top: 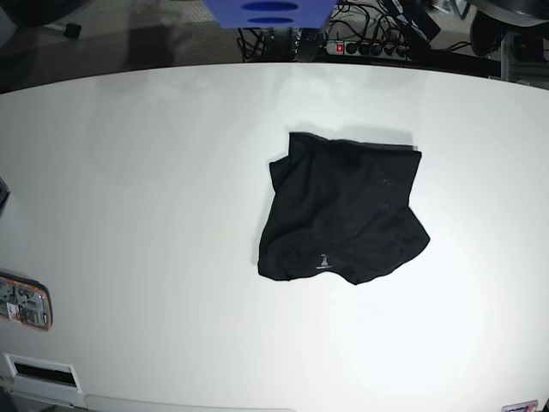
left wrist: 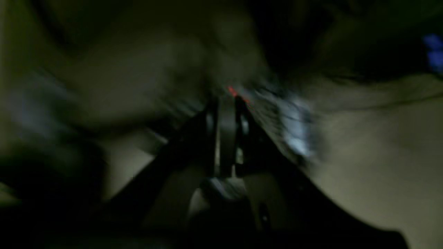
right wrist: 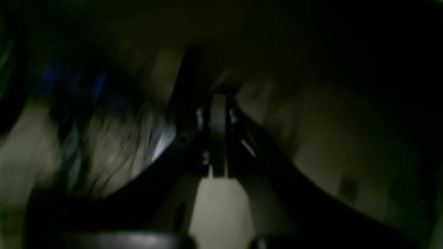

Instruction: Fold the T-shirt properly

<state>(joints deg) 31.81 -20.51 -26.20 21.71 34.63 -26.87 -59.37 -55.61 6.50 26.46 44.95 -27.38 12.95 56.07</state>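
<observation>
White table (top: 129,172) fills almost all of the base view, and no arm shows on it, so you have free room on every side. Nearest to you, at the near-left edge, lies a small orange-edged object (top: 24,302), well apart from the work.

Both wrist views are dark and blurred. The left gripper (left wrist: 226,103) and the right gripper (right wrist: 218,103) each show their jaws pressed together with nothing between them.

Farther in, a little right of the middle, the T-shirt (top: 343,210) lies in a compact, roughly square bundle, its small light label mark (top: 323,260) near the front hem. I judge the folding to be not yet properly done, as the left side and the front corners look uneven. A next move would call for opening the jaws and pinching an edge cleanly.

Beyond the far edge you see a blue object (top: 266,12) and cables with a power strip (top: 360,47).
</observation>
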